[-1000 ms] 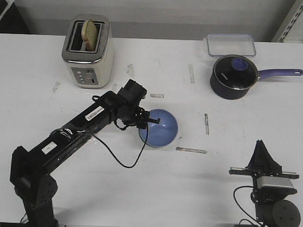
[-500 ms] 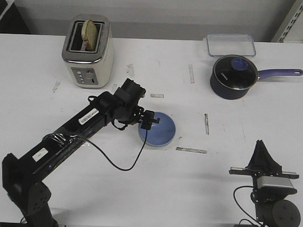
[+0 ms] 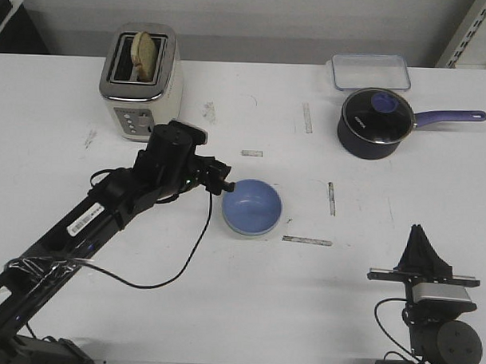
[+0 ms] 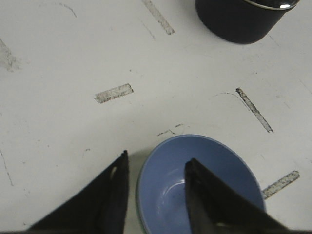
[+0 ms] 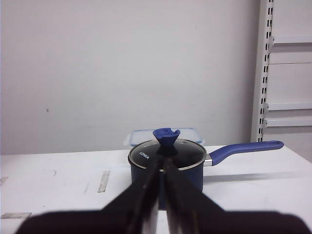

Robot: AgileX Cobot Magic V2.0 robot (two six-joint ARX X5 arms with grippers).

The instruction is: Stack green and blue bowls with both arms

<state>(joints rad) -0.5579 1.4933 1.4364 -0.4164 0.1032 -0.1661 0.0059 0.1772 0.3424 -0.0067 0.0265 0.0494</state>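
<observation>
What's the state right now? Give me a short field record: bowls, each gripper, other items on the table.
blue bowl: upright on the white table, no green bowl in view
left gripper: open, fingers raised clear of the blue bowl's rim
right gripper: shut, parked, away from the bowl
saucepan: lidded, far right
clear container: behind the saucepan
toaster: far left, bread in slot

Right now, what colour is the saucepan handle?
Blue: the saucepan handle shows best in the front view.

"KONKA" is printed on the saucepan (image 5: 165, 163) lid
</observation>
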